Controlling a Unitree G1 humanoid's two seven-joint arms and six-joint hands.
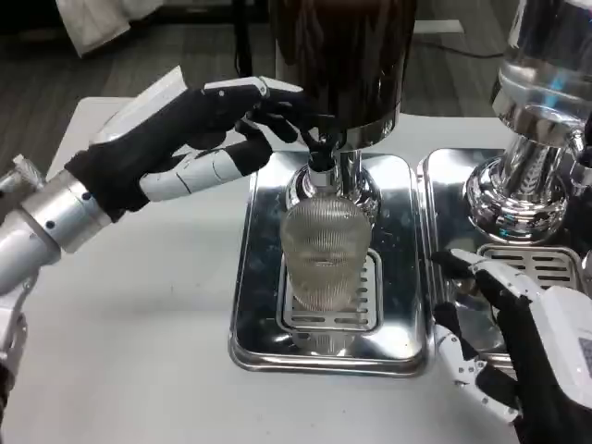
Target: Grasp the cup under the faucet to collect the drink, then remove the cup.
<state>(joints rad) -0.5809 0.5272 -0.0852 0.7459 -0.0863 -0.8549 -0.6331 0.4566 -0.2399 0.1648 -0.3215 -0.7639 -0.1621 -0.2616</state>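
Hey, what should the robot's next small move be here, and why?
Probably press the tap lever with the left hand. Its fingers are already at the lever, and the ribbed cup stands on the drip tray right under the spout. The right hand waits open beside the tray.

Beyond the white table [139,305] lies grey wood-plank floor [37,83], with a dark furniture leg [242,37] standing on it.
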